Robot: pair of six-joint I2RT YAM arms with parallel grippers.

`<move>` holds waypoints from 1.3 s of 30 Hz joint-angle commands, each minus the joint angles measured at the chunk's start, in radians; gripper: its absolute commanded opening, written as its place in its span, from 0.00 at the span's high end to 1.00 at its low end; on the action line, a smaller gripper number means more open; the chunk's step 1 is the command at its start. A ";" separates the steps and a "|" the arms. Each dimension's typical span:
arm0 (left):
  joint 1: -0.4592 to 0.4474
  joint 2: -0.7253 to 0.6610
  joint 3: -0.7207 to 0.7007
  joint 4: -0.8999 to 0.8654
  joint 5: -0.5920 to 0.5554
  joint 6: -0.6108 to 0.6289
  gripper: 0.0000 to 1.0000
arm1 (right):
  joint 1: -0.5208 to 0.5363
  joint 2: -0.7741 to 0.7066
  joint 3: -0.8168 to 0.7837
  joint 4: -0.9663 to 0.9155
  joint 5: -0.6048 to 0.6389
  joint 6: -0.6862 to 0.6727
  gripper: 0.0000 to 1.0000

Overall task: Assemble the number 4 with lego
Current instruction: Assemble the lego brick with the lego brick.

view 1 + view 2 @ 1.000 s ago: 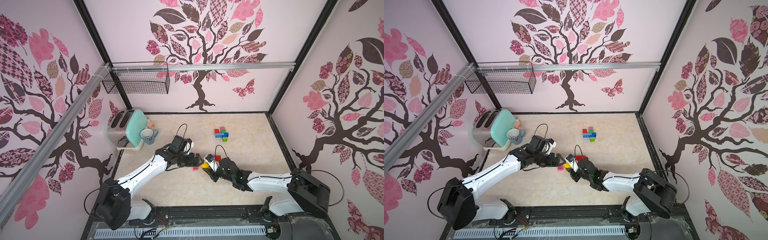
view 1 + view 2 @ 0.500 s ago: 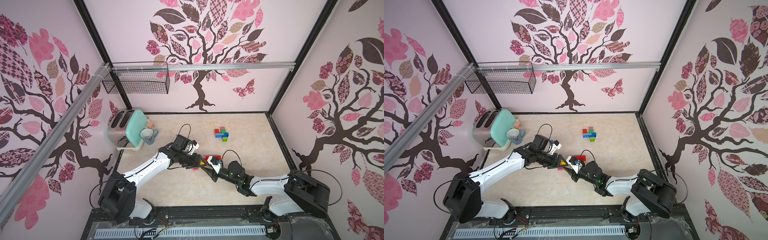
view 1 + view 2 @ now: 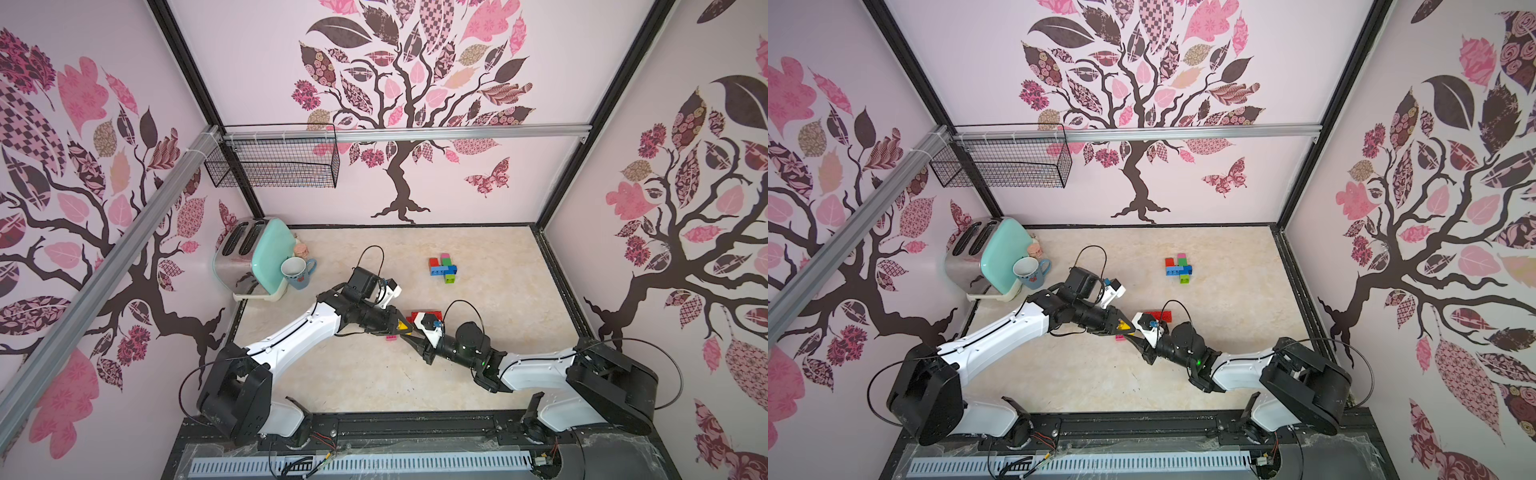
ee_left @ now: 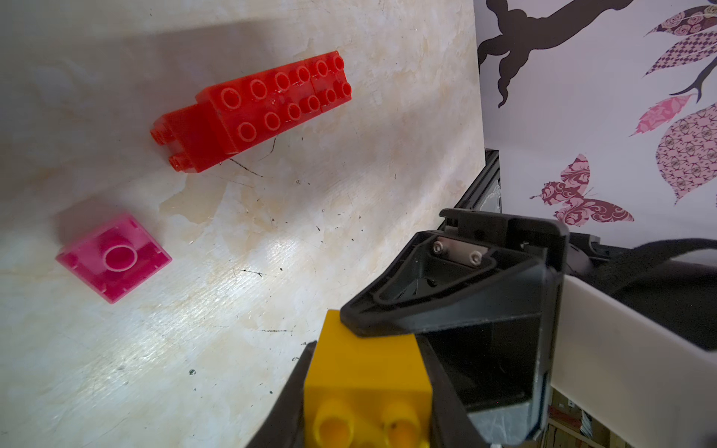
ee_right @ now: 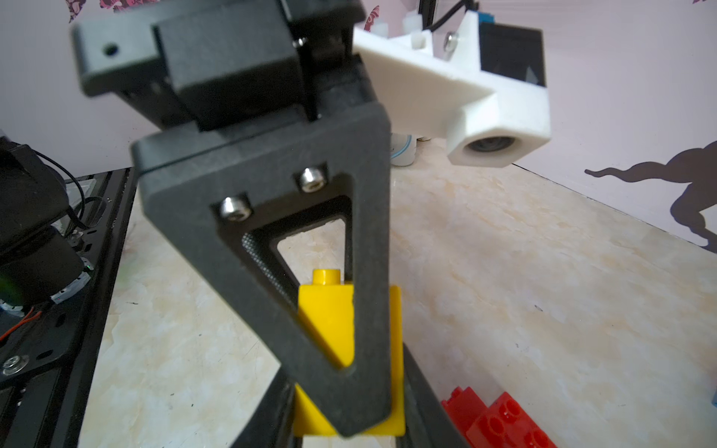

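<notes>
yellow brick [image 4: 368, 380]: held clear of the table [image 3: 498, 332], gripped by both arms at once, its studs facing the left wrist camera.
left gripper [image 4: 366, 360]: shut tight on the yellow brick, one finger on each flank.
right gripper [image 5: 345, 395]: partly closed, with its fingers also pressed on that same brick. they reach in from the opposite side and cross the left pair.
rest of the lego: a red bar [image 4: 252, 108] of joined bricks and a loose pink brick [image 4: 114, 258], hollow side up, lie on the table near the two grippers. a small cluster [image 3: 444, 269] of red, blue, green and pink pieces sits well apart, toward the back wall.
step in hand: this looks like a hand-to-hand pass or regrip of the yellow brick. both arms hold it, and the views do not show which arm is meant to keep it.
progress: judged early, since the bricks near the grippers do not read as a 4 yet. the far cluster already reads as a small one.
next move: one gripper has to open fully while the other holds firm. the freed one should then back straight out along its own fingers, so the brick ends up with its hollow side free to press onto other studs.
risk: the crossed fingers overlap closely, so any sideways pull on release could twist or drop the brick.
</notes>
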 commanded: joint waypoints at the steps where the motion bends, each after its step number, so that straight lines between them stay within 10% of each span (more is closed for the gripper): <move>1: 0.003 -0.008 0.059 -0.048 -0.049 0.037 1.00 | 0.005 0.009 0.006 -0.027 -0.003 -0.013 0.74; 9: 0.002 0.008 0.074 -0.061 -0.278 0.080 1.00 | 0.006 -0.093 -0.013 -0.161 0.090 0.046 0.34; 11: 0.001 0.018 0.086 -0.068 -0.335 0.088 1.00 | 0.005 -0.140 -0.032 -0.194 0.129 0.068 0.01; 22: -0.040 -0.020 0.103 -0.033 -0.541 0.131 1.00 | -0.019 -0.378 0.016 -0.597 0.464 0.322 0.00; 31: -0.161 -0.030 0.091 0.102 -0.633 0.292 1.00 | -0.363 -0.488 0.021 -0.721 0.303 0.510 0.00; 39: -0.181 -0.071 -0.029 0.397 -0.640 0.437 1.00 | -0.439 -0.360 0.165 -0.925 0.468 0.550 0.00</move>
